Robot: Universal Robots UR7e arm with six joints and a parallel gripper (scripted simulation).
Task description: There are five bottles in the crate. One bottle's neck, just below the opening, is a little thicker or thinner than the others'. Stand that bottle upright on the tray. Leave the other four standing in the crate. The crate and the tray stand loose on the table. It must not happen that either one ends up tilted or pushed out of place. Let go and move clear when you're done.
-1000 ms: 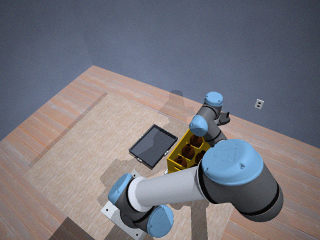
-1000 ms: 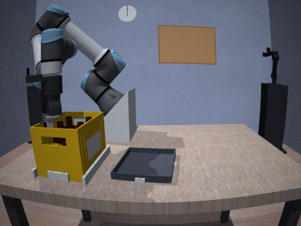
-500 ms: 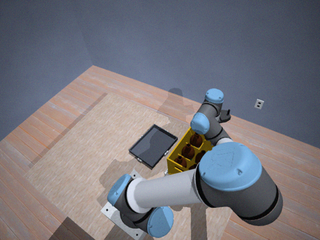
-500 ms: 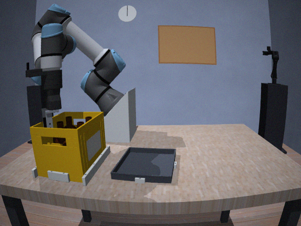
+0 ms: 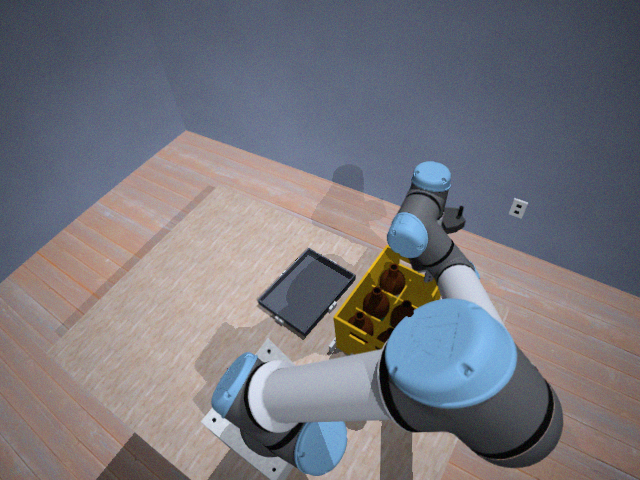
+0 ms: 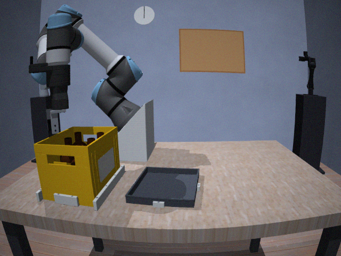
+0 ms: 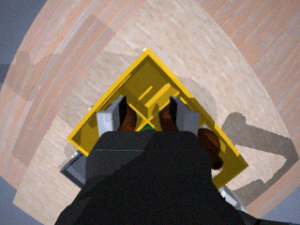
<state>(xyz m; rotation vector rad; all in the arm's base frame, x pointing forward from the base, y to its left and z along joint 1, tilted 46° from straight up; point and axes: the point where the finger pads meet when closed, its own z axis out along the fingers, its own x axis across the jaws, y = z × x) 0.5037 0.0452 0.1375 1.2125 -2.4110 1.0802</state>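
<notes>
Jaws wide open, nothing held; my gripper (image 6: 54,126) (image 7: 147,105) hangs over the crate (image 5: 345,338) (image 6: 66,178) (image 7: 108,96), prob. to clear necks btwn checks. Tray (image 5: 305,294) (image 6: 162,184) (image 7: 72,171) still needs its bottle.

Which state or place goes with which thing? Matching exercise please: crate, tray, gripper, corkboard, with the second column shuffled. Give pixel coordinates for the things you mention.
1. crate (image 5: 357,338) (image 6: 64,178) (image 7: 110,93)
2. tray (image 5: 321,289) (image 6: 165,184) (image 7: 70,172)
3. gripper (image 6: 53,132) (image 7: 147,105)
4. corkboard (image 6: 212,50)

A. dark grey, no bottle on it
B. mounted on the wall
C. yellow, with brown bottles inside
D. open, nothing between its fingers

Pairs: 1-C, 2-A, 3-D, 4-B
</notes>
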